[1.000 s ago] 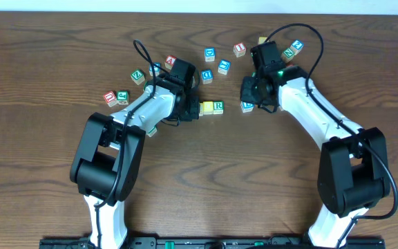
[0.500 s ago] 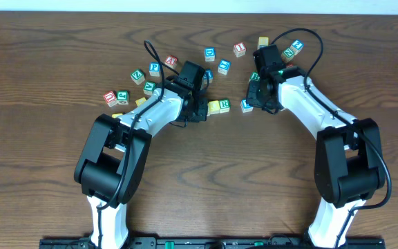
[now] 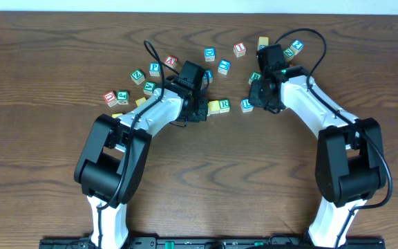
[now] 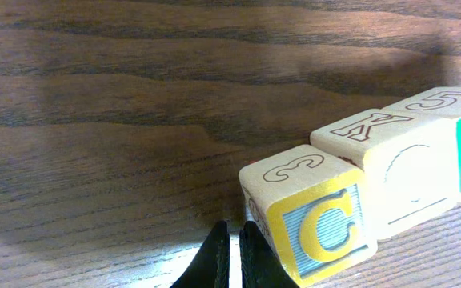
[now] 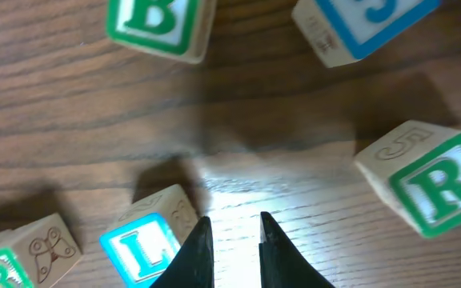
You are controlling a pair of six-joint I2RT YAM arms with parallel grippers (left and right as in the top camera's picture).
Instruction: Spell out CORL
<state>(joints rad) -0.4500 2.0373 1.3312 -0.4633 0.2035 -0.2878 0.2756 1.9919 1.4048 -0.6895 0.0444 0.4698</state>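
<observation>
Closest in on the dark wood-grain counter [image 3: 206,180], the left pincer [image 4: 232,238] is closed on nothing, with its tips right beside the small wooden cube with a yellow C on its side [image 4: 314,224]. That one starts the row. Touching it is a pale wooden cube with a faint O face [image 4: 406,172], I think, then the white-faced cube with the green R [image 3: 224,104]. The white-faced cube with the blue L [image 3: 246,105] sits a bit apart from the R, so the word isn't closed up yet. The right pincer [image 5: 230,232] is only a sliver apart and gripping nothing, with the L just beside its finger. These cubes look light, stiff and smooth, so they'll probably slide or spin if bumped on a corner. I'd pinch across two opposite flat faces, or push square on a side. Further back, loose letter cubes [image 3: 209,53] are scattered around.
</observation>
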